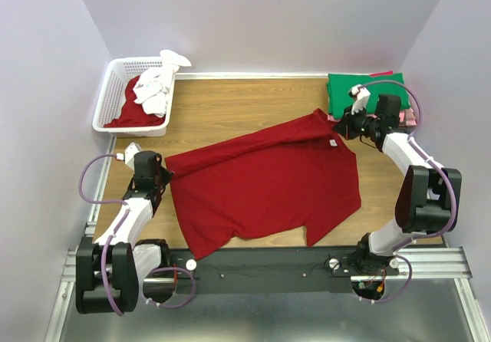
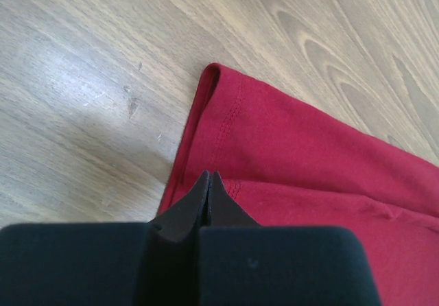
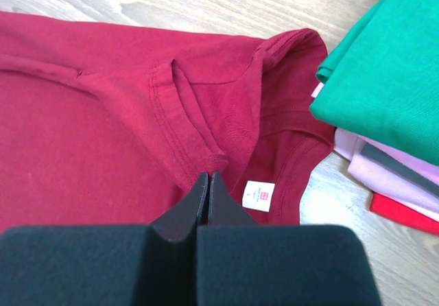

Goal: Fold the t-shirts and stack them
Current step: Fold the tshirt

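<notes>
A dark red t-shirt (image 1: 265, 181) lies spread across the middle of the table, its small white neck label (image 1: 332, 143) at the right. My left gripper (image 1: 165, 175) is shut at the shirt's left corner. In the left wrist view its tips (image 2: 208, 175) sit over the stitched hem (image 2: 230, 124), with no cloth showing between them. My right gripper (image 1: 343, 127) is shut by the collar. In the right wrist view its tips (image 3: 208, 176) pinch the cloth just left of the label (image 3: 259, 195). At the back right, folded t-shirts are stacked: green (image 3: 391, 66) on top, then pink (image 3: 384, 162) and red (image 3: 405, 213).
A white lattice basket (image 1: 115, 89) stands at the back left with a red shirt (image 1: 134, 112) and a white one (image 1: 157, 89) hanging over its rim. Walls close the table in on three sides. Bare wood (image 1: 230, 104) shows behind the spread shirt.
</notes>
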You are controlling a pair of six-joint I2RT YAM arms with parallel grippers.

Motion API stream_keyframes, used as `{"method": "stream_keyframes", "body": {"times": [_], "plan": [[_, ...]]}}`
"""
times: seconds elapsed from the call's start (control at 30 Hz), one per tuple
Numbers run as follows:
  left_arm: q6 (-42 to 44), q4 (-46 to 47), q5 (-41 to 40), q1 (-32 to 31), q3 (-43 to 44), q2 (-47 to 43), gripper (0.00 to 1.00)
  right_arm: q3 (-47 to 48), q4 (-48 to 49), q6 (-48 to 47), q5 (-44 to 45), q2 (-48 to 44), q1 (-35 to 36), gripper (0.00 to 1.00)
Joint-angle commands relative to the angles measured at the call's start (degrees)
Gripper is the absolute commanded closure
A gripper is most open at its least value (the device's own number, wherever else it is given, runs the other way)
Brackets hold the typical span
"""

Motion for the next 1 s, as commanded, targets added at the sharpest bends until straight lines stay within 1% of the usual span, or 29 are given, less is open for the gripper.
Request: {"method": "stream_keyframes", "body": {"times": [0.0,0.2,0.23,0.27,0.3,0.33,0.37,0.4,0.43,0.47,0.5,0.53,0.57,0.6,0.67,0.7,0.77,0.8,0.83,0.87,0.9,0.93,0.97], "plan": [[0.1,-0.3,0.8,0.3,-1.1,-1.3,1.0,-1.1,1.0,-1.2,-0.6,-1.7,-0.6,1.0],[0.4,-0.6,2.7,0.3,-1.2,-2.7,1.0,-3.0,0.8,-2.0,0.1,-2.5,-0.9,0.99],[0.4,-0.6,4.3,0.3,-1.2,-3.6,0.91,-3.9,0.8,-2.5,0.7,-2.9,-1.1,0.97],[0.4,-0.6,4.3,0.3,-1.1,-4.2,0.91,-3.9,0.7,-2.5,0.7,-2.9,-1.1,0.97],[0.5,-2.3,6.0,0.3,-0.9,-5.0,0.69,-5.2,0.6,-2.6,1.0,-3.7,-1.1,0.95],[0.3,-3.1,6.8,0.3,-0.8,-7.3,0.61,-6.0,0.5,-2.9,2.4,-4.3,-1.2,0.94],[0.2,-3.9,7.4,0.3,-0.4,-8.9,0.55,-6.9,0.2,-3.4,3.4,-5.1,-1.3,0.89],[0.2,-5.5,8.7,0.4,0.3,-10.6,0.46,-8.5,-0.2,-4.5,4.8,-6.6,-1.3,0.72],[0.5,-6.2,9.6,0.3,1.3,-14.6,0.44,-9.1,-0.9,-5.1,7.5,-7.3,-1.4,0.65],[0.5,-6.8,10.2,0.3,1.7,-16.7,0.44,-9.4,-1.6,-5.6,8.7,-8.0,-1.9,0.62],[0.6,-8.1,11.0,0.3,2.1,-18.8,0.41,-9.2,-3.2,-6.6,9.4,-9.3,-2.4,0.55],[0.7,-8.3,11.4,0.3,2.6,-22.8,0.41,-8.8,-4.0,-6.9,9.6,-10.0,-2.8,0.52],[1.3,-8.5,11.9,0.3,2.9,-24.6,0.4,-8.3,-4.8,-7.1,9.8,-10.6,-3.3,0.51],[2.3,-8.1,12.7,0.3,3.5,-27.2,0.36,-5.6,-6.6,-7.0,9.8,-11.5,-3.4,0.47],[3.6,-7.4,13.0,0.2,3.8,-28.4,0.36,-3.9,-7.7,-6.2,7.9,-10.8,-3.4,0.47],[4.4,-6.8,13.7,0.3,3.8,-28.5,0.36,-0.3,-8.4,-5.2,4.6,-9.6,-3.4,0.47],[5.0,-4.5,14.3,0.3,3.0,-26.8,0.35,4.5,-10.7,-1.1,1.1,-3.1,-3.1,0.47],[4.9,-3.7,15.3,0.3,2.7,-25.6,0.35,6.7,-11.6,0.1,-0.2,-0.7,-2.7,0.47],[4.8,-3.0,16.0,0.4,2.4,-22.3,0.35,9.4,-12.4,0.9,-1.7,2.3,-2.3,0.47],[4.5,-2.3,16.4,0.3,1.9,-20.4,0.35,12.8,-13.2,1.6,-1.5,6.3,-0.9,0.47],[4.4,-1.1,17.2,0.3,1.8,-16.5,0.36,14.3,-13.2,2.4,-0.7,8.3,-0.2,0.47],[4.5,-1.0,17.4,0.4,2.1,-14.4,0.37,16.1,-13.2,2.8,-0.3,10.6,0.8,0.47],[4.7,0.3,17.0,0.5,2.2,-12.7,0.37,16.1,-13.2,2.8,0.1,10.6,1.2,0.47]]}}
